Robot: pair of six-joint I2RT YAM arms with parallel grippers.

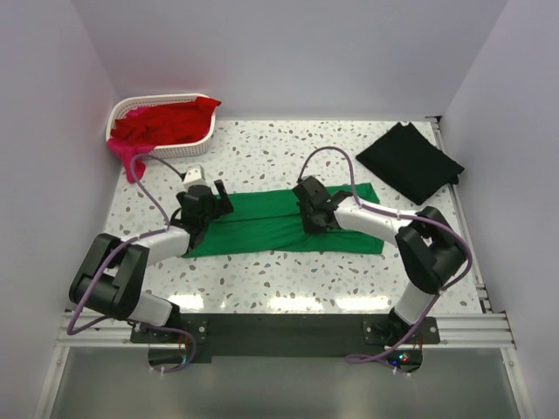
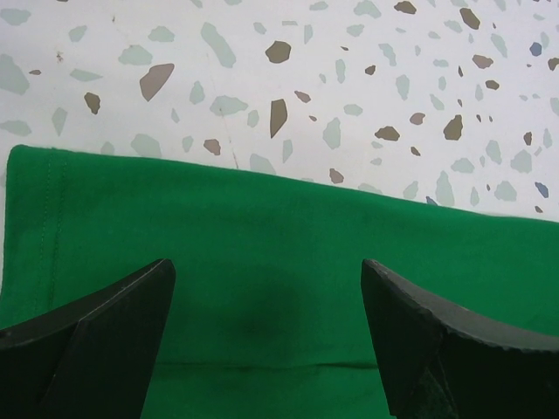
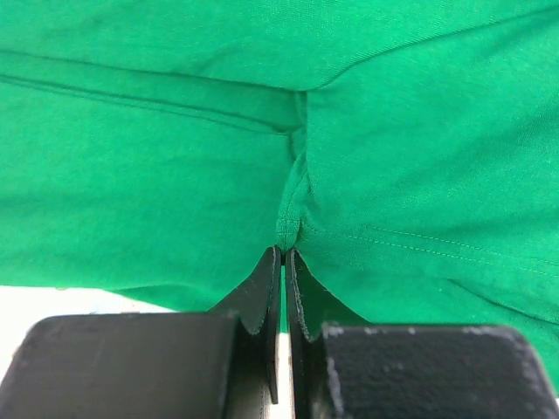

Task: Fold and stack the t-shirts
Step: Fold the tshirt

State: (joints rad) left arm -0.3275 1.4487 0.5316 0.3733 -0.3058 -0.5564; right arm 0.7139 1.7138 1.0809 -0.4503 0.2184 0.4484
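A bright green t-shirt [image 1: 262, 225] lies folded into a long band across the middle of the table. My left gripper [image 1: 208, 208] is open over its left end; in the left wrist view its fingers [image 2: 105, 323] stand wide apart just above the green cloth [image 2: 262, 253]. My right gripper [image 1: 313, 212] is shut on a pinched fold of the green t-shirt [image 3: 291, 229] near the band's middle-right. A black t-shirt [image 1: 409, 162] lies folded at the far right. Red t-shirts [image 1: 166, 122] fill the basket, and a magenta-pink one [image 1: 131, 157] hangs over its front.
A white lattice basket [image 1: 203, 139] stands at the far left corner of the speckled table [image 1: 262, 157]. White walls close the table on three sides. A metal rail [image 1: 463, 236] runs along the right edge.
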